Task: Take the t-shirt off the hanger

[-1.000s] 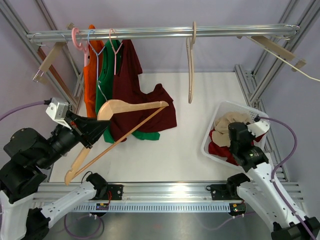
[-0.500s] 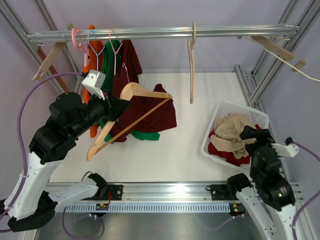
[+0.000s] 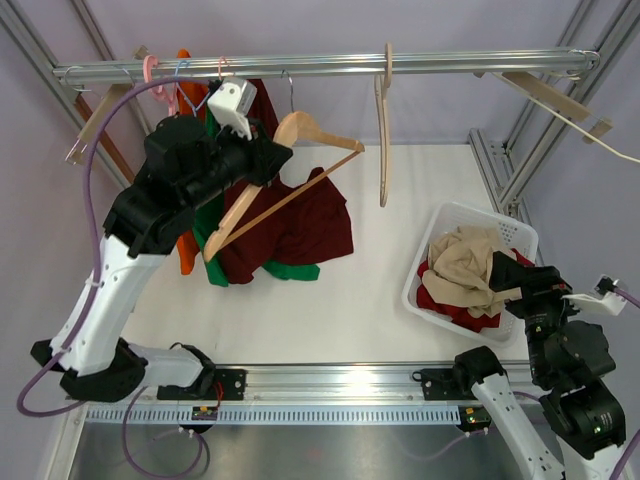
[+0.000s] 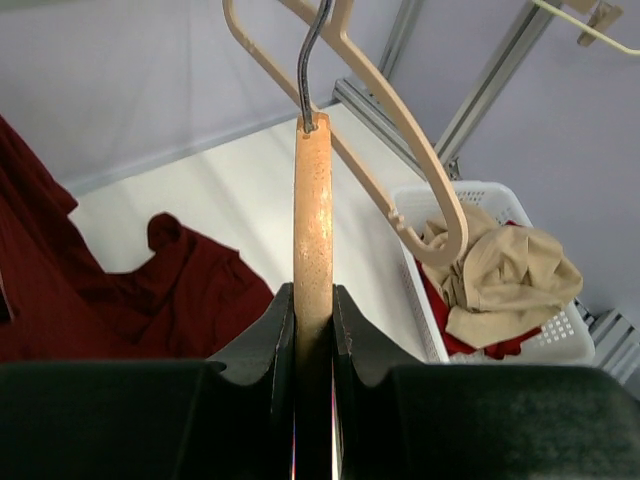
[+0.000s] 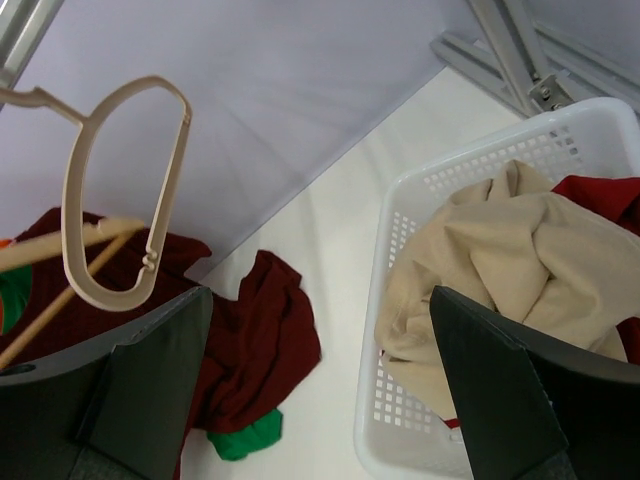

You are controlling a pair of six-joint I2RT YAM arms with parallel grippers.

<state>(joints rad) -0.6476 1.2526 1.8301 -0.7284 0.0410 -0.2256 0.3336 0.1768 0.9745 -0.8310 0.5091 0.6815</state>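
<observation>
The bare wooden hanger (image 3: pixel 300 130) is held up just below the rail (image 3: pixel 330 65), and its metal hook (image 4: pixel 312 60) points upward. My left gripper (image 4: pixel 313 300) is shut on the hanger's wooden body (image 4: pixel 312 200); from above, the left gripper (image 3: pixel 262 160) sits near the hanger's neck. The beige t-shirt (image 3: pixel 465 260) lies crumpled in the white basket (image 3: pixel 470 208), on top of red cloth. My right gripper (image 5: pixel 318 300) is open and empty, hanging above the basket's near side (image 3: pixel 515 275). The wrist view shows the t-shirt (image 5: pixel 500 270) to its right.
Orange, green and maroon garments (image 3: pixel 290 230) hang on hangers at the rail's left end and drape onto the table. An empty wooden hanger (image 3: pixel 382 140) hangs mid-rail, close to the right of the held one. Frame posts stand at both sides.
My left arm has carried the hanger back from the near left toward the rail. My right gripper has opened and drawn back from the basket, leaving the beige t-shirt inside.
</observation>
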